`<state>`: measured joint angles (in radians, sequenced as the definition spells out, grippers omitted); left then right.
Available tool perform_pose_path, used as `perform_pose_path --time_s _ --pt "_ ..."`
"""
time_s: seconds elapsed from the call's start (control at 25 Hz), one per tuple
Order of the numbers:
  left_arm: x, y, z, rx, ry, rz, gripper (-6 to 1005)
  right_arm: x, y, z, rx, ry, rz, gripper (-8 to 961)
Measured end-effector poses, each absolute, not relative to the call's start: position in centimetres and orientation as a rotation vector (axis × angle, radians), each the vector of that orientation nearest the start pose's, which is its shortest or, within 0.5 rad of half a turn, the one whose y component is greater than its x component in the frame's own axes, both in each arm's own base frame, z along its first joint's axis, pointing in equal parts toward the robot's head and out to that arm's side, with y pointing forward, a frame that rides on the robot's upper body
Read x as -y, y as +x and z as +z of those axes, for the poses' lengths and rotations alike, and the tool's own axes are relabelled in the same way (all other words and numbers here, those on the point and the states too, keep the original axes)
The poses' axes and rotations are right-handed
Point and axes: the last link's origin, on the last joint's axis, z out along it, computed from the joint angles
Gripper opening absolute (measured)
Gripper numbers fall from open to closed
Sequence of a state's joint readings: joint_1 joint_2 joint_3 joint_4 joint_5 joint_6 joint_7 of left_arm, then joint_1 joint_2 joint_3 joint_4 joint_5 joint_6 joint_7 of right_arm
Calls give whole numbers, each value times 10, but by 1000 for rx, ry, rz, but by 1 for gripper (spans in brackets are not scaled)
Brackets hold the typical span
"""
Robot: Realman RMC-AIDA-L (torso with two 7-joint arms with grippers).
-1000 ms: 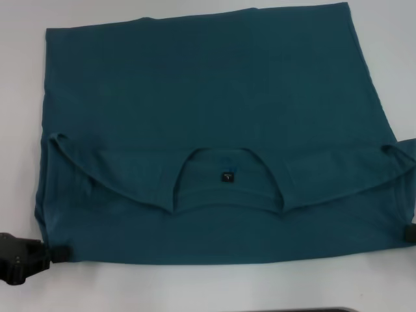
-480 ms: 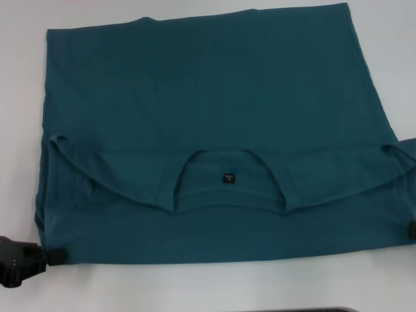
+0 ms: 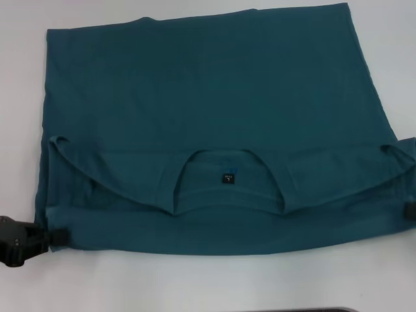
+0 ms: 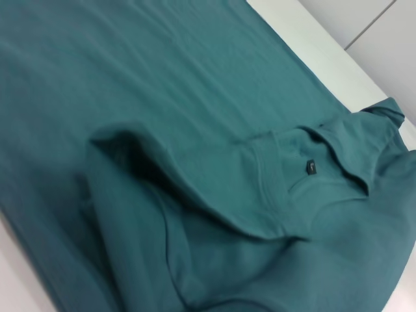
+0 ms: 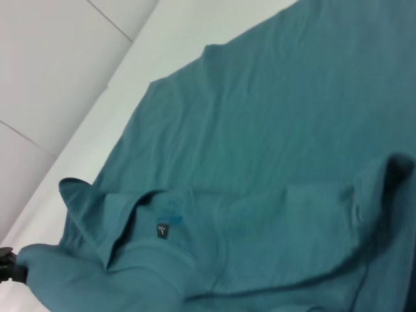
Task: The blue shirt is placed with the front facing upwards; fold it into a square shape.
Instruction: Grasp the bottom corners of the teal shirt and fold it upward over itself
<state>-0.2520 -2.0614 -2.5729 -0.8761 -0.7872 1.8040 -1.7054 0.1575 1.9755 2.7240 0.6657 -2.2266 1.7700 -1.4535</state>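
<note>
Teal cotton fills most of the white table point(image 3: 195, 286), bare margins showing along the near edge and both sides. The blue shirt point(image 3: 208, 110) lies flat, collar and neck label point(image 3: 227, 177) toward the robot, hem far. Left gripper point(image 3: 55, 238) and right gripper point(image 3: 409, 211) sit at its near corners; both seem to pinch cloth.

— How is the blue shirt point(image 3: 208, 97) laid out?

— It is spread flat on the white table, plain teal side up, with its near part folded back over itself, so that the round neckline and a small dark neck label point(image 3: 227, 176) are shown near the front edge.

— And the sleeves?

— They are tucked in at both sides; the folded band's corners are lifted slightly. No chest lettering is seen.
</note>
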Motion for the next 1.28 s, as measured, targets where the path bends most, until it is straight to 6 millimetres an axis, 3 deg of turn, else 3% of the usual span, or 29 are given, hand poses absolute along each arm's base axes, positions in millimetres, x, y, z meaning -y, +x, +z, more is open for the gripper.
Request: perform_pose_path --time_s 0.48,1.28 --pt "-218 -353 43 1351 -2662 -357 40 -184 389 61 -1537 -2352 642 39" --pt "-185 -361 44 1372 -2712 -371 40 -141 390 55 -1534 -2384 699 38"
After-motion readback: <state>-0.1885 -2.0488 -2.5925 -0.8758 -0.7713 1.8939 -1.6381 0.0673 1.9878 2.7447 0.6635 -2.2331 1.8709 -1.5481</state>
